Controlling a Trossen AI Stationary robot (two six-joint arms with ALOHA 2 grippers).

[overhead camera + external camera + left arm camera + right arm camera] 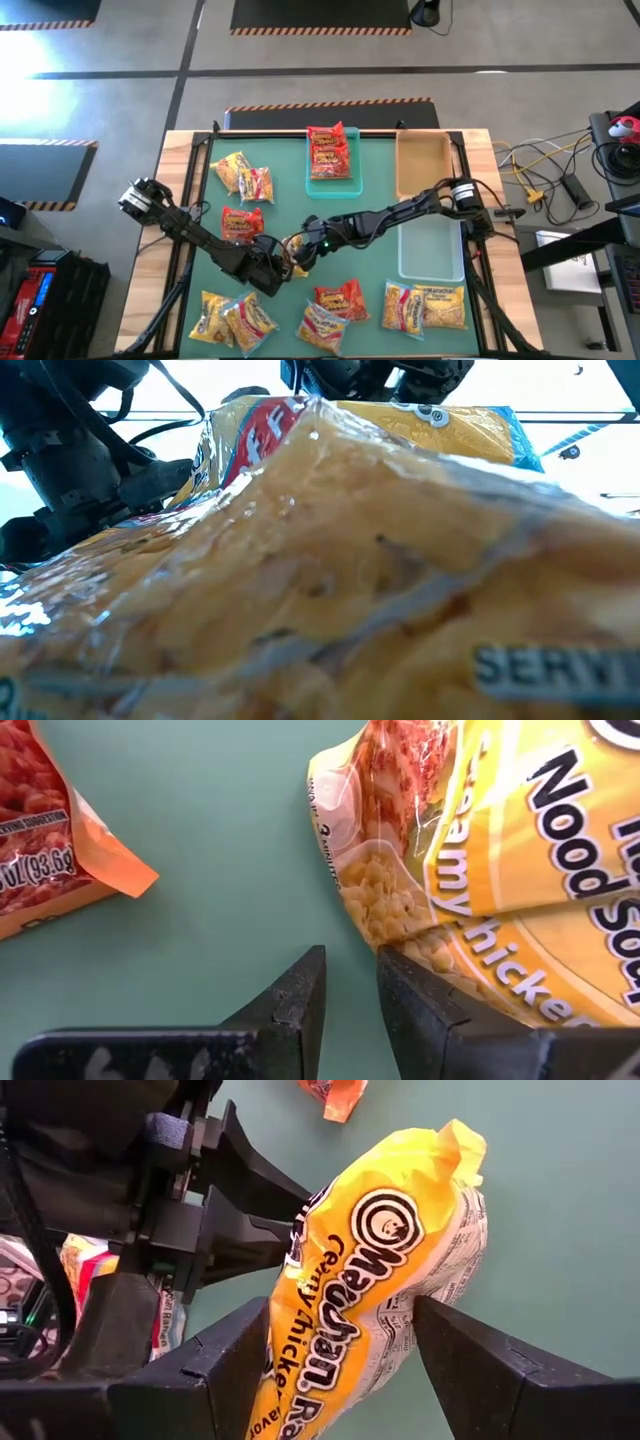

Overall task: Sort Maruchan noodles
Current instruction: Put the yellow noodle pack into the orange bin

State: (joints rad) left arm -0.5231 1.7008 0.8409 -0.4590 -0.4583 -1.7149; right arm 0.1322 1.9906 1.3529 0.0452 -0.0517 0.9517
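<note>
A yellow Maruchan noodle packet (375,1270) is near the middle of the green mat (285,185), between my two grippers. My right gripper (340,1315) comes in from the table's right and is part open around this packet (296,262). My left gripper (352,960) comes from the left. Its fingers stand a little apart with only bare mat between them, right beside the packet's corner (380,910). Other noodle packets lie flat on the mat. One of them, a red packet (40,830), lies close by. My right gripper has the yellow packet between its two fingers, one finger (235,1355) at each broad face (300,1330). The fingers slant down from the table's right. The packet stands on edge, with its crimped end (455,1145) pointing away past the fingertips. My left gripper has one fingertip (405,985) at the packet's lower edge (420,945); I cannot tell whether it touches.
At the back a teal tray (352,185) holds red packets, with a tan tray (423,165) and a clear tray (432,250) on the right. Loose packets lie at the left (243,175) and along the near edge (330,310). One packet (350,590) fills the low view.
</note>
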